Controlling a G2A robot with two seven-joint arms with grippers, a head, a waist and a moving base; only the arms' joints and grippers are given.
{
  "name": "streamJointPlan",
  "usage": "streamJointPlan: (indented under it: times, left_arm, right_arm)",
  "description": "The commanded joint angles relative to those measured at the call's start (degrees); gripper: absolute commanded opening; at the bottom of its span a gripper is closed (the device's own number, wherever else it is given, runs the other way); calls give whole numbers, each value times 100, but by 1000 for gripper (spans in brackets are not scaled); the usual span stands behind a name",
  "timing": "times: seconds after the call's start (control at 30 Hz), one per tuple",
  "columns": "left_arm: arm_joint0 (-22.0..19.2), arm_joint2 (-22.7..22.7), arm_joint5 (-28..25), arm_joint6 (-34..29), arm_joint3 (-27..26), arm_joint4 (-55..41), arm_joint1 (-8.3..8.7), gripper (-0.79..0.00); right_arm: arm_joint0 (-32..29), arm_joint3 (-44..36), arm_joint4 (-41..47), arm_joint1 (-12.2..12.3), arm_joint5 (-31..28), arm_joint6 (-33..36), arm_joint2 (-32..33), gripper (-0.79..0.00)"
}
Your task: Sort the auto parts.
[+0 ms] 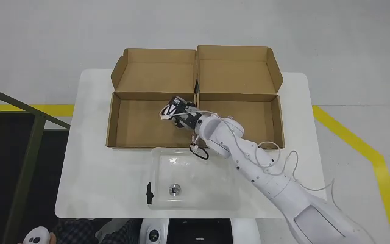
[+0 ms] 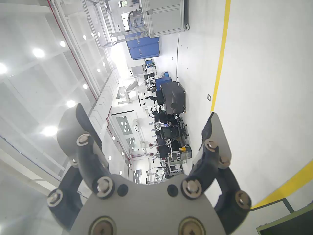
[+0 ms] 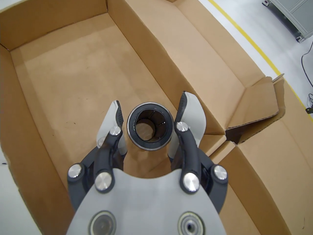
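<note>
Right arm: I stretch it from the near right corner of the bench [image 1: 91,152] slantwise toward the middle of the far edge, crossing the far right corner of the clear tray [image 1: 207,177].
Right pincer [image 3: 151,99]: it points down into the cardboard box [image 3: 73,74] at the far left of the bench, at the end that adjoins the second box [image 1: 244,119]. It is opening around the black ring [image 3: 150,125].
Ring: it sits between my two fingers [image 3: 193,108] with its open end facing my wrist and cardboard showing through the hole, near the box's far wall.
Left pincer [image 2: 146,110]: it is aimed out at the hall, off the bench, released and spread wide with nothing between the fingers.
Tray: it lies at the middle of the near edge. A small round metal part [image 1: 175,190] lies inside, and a black part [image 1: 148,193] is at its left rim.
</note>
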Motion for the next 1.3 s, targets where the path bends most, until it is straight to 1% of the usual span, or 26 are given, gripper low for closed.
streamJointPlan:
  times: [0.0,0.03,0.2,0.37,0.4,0.47,0.67,0.8,1.0,1.23,1.27]
  left_arm:
    - [0,0,0,0,0,0,0,0]
    - [0,0,0,0,0,0,0,0]
    - [0,0,0,0,0,0,0,0]
    - [0,0,0,0,0,0,0,0]
    - [0,0,0,0,0,0,0,0]
    - [0,0,0,0,0,0,0,0]
    - [0,0,0,0,0,0,0,0]
    - [0,0,0,0,0,0,0,0]
    - [0,0,0,0,0,0,0,0]
    - [0,0,0,0,0,0,0,0]
    - [0,0,0,0,0,0,0,0]
  right_arm:
    - [-90,-222,-56,28,-44,-9,75,-311]
    - [-187,-409,-104,53,-94,2,127,-289]
    - [-514,-1020,-189,140,-375,50,312,-243]
    - [-938,-1703,-236,235,-725,94,478,-249]
    - [-1001,-1791,-229,246,-775,92,487,-222]
    - [-1166,-2000,-259,280,-883,121,535,-191]
    - [-1710,-2583,-376,402,-1293,129,692,-142]
    - [-2119,-2922,-535,506,-1625,147,811,-123]
    - [-2722,-3332,-792,668,-2033,151,1064,-123]
    - [-3160,-3584,-992,799,-2504,170,1176,-102]
    - [-3200,-3603,-1014,813,-2563,168,1182,-111]
